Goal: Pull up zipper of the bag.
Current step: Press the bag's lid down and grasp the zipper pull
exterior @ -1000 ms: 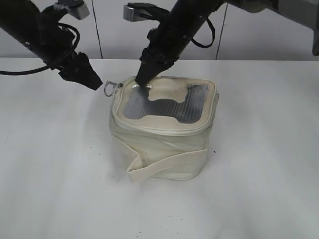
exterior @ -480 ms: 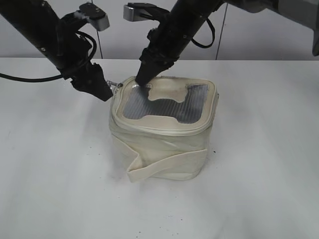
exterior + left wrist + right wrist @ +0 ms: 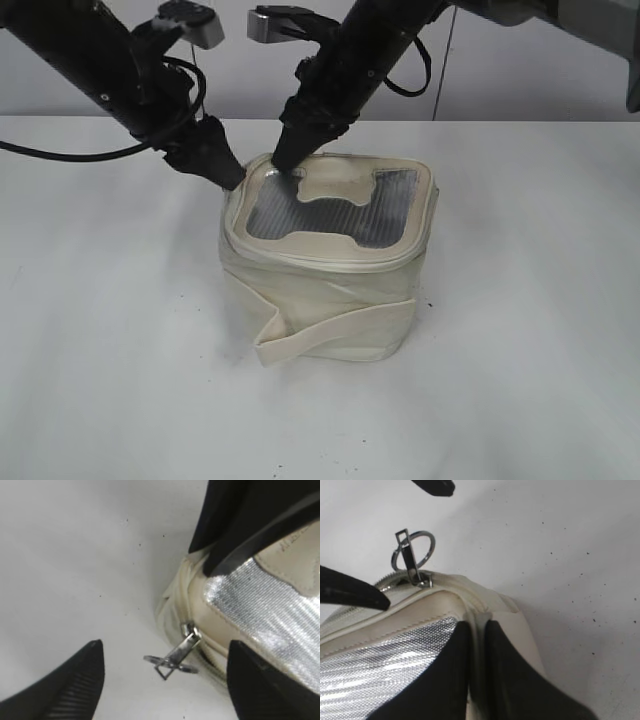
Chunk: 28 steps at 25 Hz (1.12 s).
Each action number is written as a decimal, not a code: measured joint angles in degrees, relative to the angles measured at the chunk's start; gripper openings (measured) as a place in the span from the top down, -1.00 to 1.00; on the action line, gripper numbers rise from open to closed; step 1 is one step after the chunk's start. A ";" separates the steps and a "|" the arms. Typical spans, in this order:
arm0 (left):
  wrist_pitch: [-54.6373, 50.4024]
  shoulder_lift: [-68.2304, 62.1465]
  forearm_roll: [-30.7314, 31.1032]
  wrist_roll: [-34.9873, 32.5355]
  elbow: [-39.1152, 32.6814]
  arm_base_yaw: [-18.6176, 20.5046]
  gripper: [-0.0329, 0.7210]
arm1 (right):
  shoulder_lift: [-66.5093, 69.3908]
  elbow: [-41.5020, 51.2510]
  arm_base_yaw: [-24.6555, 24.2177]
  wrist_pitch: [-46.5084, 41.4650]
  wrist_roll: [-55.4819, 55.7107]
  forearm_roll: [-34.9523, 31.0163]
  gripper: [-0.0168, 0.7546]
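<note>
At upper left, the left gripper point(image 3: 165, 680) hangs open astride the zipper's ring pull point(image 3: 171, 661), a small, slippery hold. The soft bag point(image 3: 325, 265) sits mid-frame; the right gripper point(image 3: 475, 672), fingers together, presses its lid, likely steadying it.

The right pincer point(image 3: 476, 645) fills the lower middle of the view, its two black fingers point(image 3: 447, 680) nearly closed, pinching a fold of cream fabric at the bag's point(image 3: 495, 610) lid corner. To their left lies the silver-grey ribbed panel point(image 3: 380, 672), edged by a cream rim. Along that rim runs the zipper point(image 3: 355, 611), ending at a silver slider point(image 3: 424, 581) near the corner. From the slider a flat metal tab and a round ring pull point(image 3: 414, 550) stand out over the white, speckled worktop point(image 3: 560, 555). Two black fingertips of the left pincer point(image 3: 398, 540) show, one at the top edge, one at the left beside the zipper, with the ring between them and touching neither.
</note>
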State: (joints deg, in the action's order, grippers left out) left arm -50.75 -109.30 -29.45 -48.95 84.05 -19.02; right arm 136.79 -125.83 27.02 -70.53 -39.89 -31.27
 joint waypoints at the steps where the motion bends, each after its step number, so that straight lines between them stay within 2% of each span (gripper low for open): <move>1: -0.05 -0.27 0.72 0.06 0.00 0.00 -0.60 | 0.00 0.00 0.00 0.00 0.00 0.00 0.79; 3: -0.05 -0.48 1.63 0.19 0.04 0.00 -0.46 | 0.00 0.00 0.00 0.00 0.00 0.00 0.80; 9: 1.45 -0.59 2.82 0.24 0.11 -0.10 0.37 | 0.00 0.00 0.00 0.00 0.00 0.00 0.80; 12: 1.53 -0.75 5.77 0.24 0.11 -0.10 0.81 | 0.00 0.00 0.00 0.00 0.00 0.00 0.80; 13: 1.19 -0.75 6.79 0.24 0.11 -0.10 0.88 | 0.00 0.00 0.00 0.00 0.00 0.00 0.80; 16: -0.34 -0.75 8.46 0.39 0.11 -0.10 0.92 | 0.00 0.00 0.00 0.00 0.00 0.00 0.80; 28: -9.44 -0.32 7.65 1.36 0.11 -0.10 0.92 | 0.00 -0.75 0.00 -0.03 3.29 1.67 0.80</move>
State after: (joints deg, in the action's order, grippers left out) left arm -60.19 -109.61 -21.79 -47.59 84.16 -19.12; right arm 136.79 -126.58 27.02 -70.55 -36.60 -29.60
